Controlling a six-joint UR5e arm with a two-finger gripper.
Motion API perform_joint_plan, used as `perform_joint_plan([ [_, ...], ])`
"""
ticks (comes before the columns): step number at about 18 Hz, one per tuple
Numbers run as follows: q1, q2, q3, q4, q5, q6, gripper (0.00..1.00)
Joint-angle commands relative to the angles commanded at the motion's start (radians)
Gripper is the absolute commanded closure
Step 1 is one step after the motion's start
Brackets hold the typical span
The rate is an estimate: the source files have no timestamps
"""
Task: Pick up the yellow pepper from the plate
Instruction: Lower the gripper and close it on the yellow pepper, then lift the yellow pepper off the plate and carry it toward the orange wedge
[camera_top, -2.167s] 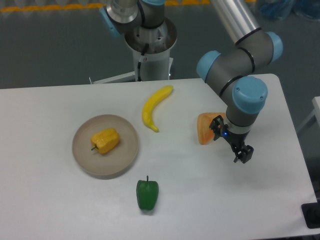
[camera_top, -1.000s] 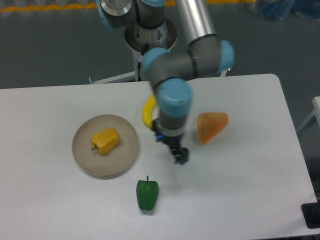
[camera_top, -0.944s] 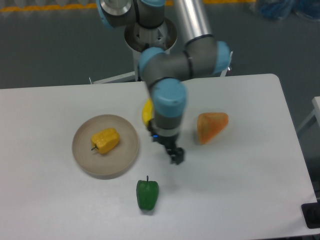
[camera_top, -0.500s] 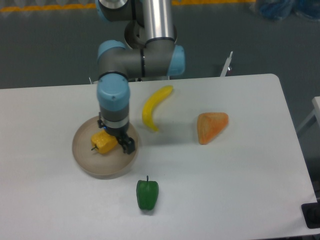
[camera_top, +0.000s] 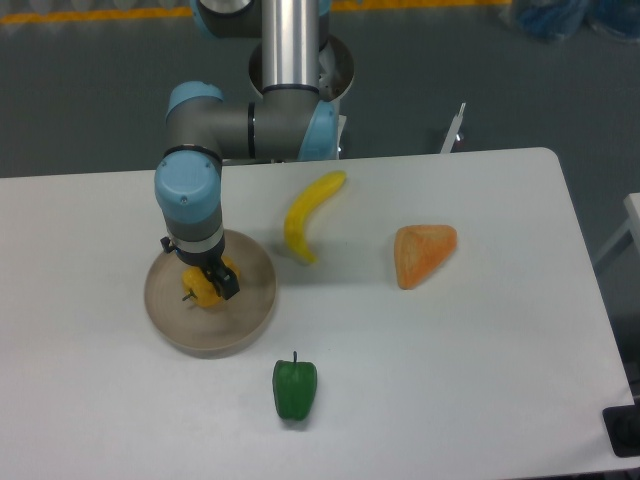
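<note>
- On plate (camera_top: 250, 315), left side of table (camera_top: 480, 350): yellow pepper (camera_top: 198, 287), partly hidden by arm.
- Fingers (camera_top: 222, 281) right over pepper; open or shut, can't tell.
- Banana (camera_top: 306, 215), green pepper (camera_top: 295, 388) nearby.

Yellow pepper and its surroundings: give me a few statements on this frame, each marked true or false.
1. The yellow pepper lies on the plate. True.
2. The gripper hangs over the green pepper. False: it is over the yellow pepper on the plate; the green pepper lies apart, nearer the camera.
3. The banana lies on the table, off the plate. True.
4. The orange wedge sits on the plate. False: it lies on the table, right of the banana.
5. The yellow pepper is fully visible. False: the gripper covers part of it.
</note>
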Motion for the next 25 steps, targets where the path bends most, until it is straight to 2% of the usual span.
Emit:
perform_joint_plan([
  [4,-0.008,-0.012,0.002,0.006,0.000,0.014,0.00],
  [6,-0.006,-0.017,0.014,0.005,0.002,0.014,0.25],
  [8,-0.006,-0.012,0.015,0.003,0.002,0.008,0.40],
  [10,-0.003,-0.006,0.015,0.000,0.002,0.006,0.47],
  [13,0.015,0.031,0.026,-0.001,0.000,0.011,0.48],
  [17,0.075,0.066,0.064,-0.011,0.000,0.015,0.48],
  [20,0.165,0.066,0.116,-0.008,0.000,0.046,0.49],
  [25,0.320,0.055,0.193,-0.014,0.002,0.207,0.49],
])
